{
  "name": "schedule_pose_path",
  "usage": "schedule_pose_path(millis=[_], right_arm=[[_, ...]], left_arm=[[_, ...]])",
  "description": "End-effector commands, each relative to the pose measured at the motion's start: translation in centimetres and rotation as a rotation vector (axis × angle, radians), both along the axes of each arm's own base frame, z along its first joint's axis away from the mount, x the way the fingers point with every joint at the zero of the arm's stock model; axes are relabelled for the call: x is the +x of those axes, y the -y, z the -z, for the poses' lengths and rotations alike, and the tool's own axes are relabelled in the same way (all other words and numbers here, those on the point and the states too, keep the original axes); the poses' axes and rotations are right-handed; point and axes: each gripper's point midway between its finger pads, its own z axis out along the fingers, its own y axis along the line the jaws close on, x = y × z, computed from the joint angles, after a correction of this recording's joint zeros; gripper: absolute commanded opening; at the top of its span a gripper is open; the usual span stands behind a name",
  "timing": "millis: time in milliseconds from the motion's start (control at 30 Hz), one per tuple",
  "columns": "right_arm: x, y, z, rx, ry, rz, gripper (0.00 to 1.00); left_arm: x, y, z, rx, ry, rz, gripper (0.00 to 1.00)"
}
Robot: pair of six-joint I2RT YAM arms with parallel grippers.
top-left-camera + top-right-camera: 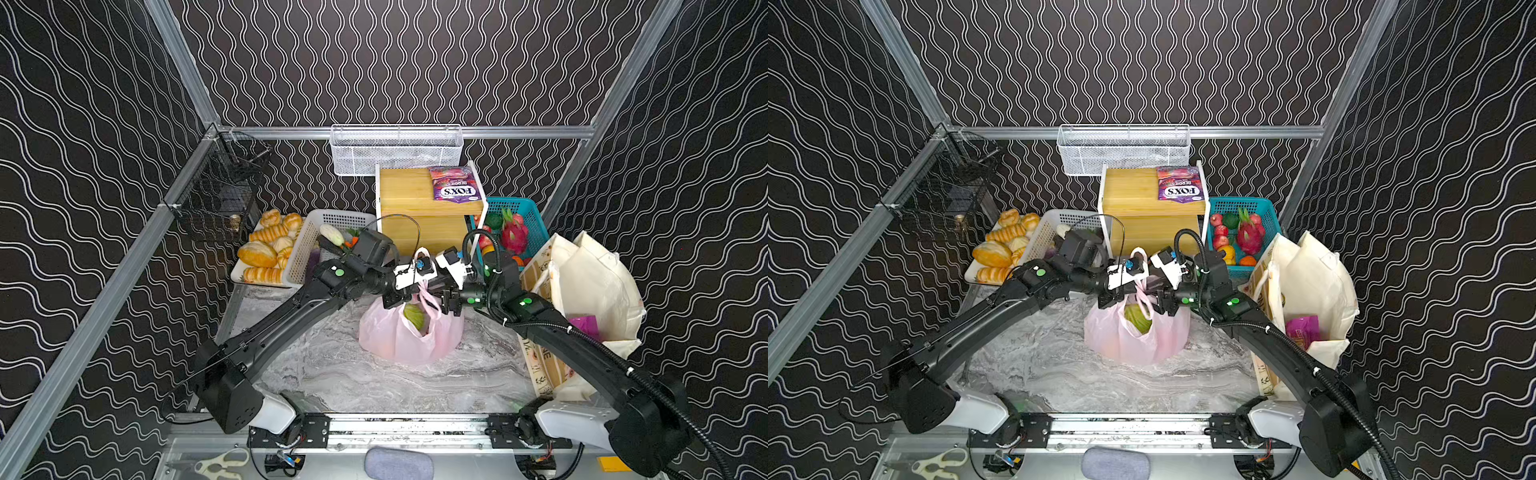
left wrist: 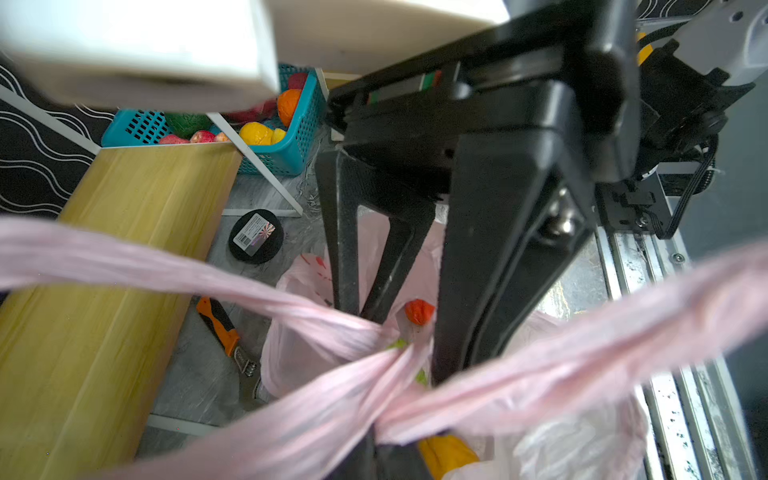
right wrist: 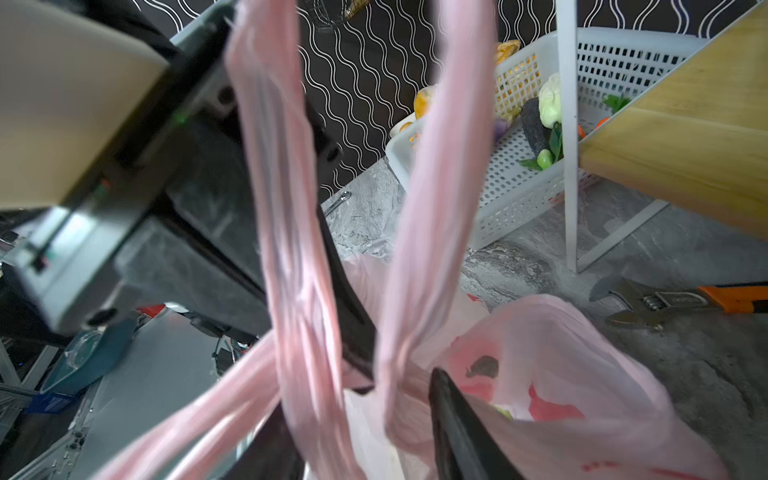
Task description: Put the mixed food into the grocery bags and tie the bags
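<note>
The pink plastic grocery bag (image 1: 409,336) (image 1: 1133,336) stands mid-table with a green cabbage (image 1: 414,316) showing in its mouth. Its twisted handles (image 2: 582,357) (image 3: 286,232) cross above the opening, and one loop (image 1: 422,253) stands up behind the left wrist. My left gripper (image 1: 394,301) (image 2: 386,457) is shut on a handle. My right gripper (image 1: 449,302) (image 3: 361,440) stands open, with handle strands hanging between its fingers (image 3: 457,424). A red vegetable (image 2: 419,311) lies inside the bag. The cream canvas tote (image 1: 590,282) at the right holds a purple packet (image 1: 584,326). A purple FOX'S packet (image 1: 457,189) lies on the shelf.
A wooden shelf (image 1: 415,195) stands behind the bag, flanked by a white vegetable basket (image 1: 332,220) and a teal fruit basket (image 1: 528,208). A bread tray (image 1: 239,276) sits far left. An orange-handled wrench (image 3: 665,303) and a black puck (image 2: 255,237) lie under the shelf.
</note>
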Motion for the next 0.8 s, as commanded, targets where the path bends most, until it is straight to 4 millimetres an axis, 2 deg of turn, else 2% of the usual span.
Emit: schedule_pose_path(millis=[0,133,367,767], right_arm=[[1.0,0.6,-0.2,-0.017,0.079,0.049,0.49],[0.6,0.5,-0.8,0.025,0.096,0.024,0.49],[-1.1,-0.3,-3.1,0.164,0.094,-0.074,0.5],[-0.1,-0.3,-4.5,0.269,0.063,-0.005,0.51]], left_arm=[[0.0,0.2,-1.1,-0.06,-0.004,0.002,0.0],[0.0,0.0,-1.3,-0.087,-0.013,-0.007,0.0],[0.2,0.1,-1.1,-0.082,-0.032,-0.008,0.0],[0.0,0.4,-1.0,-0.085,-0.052,0.013,0.0]])
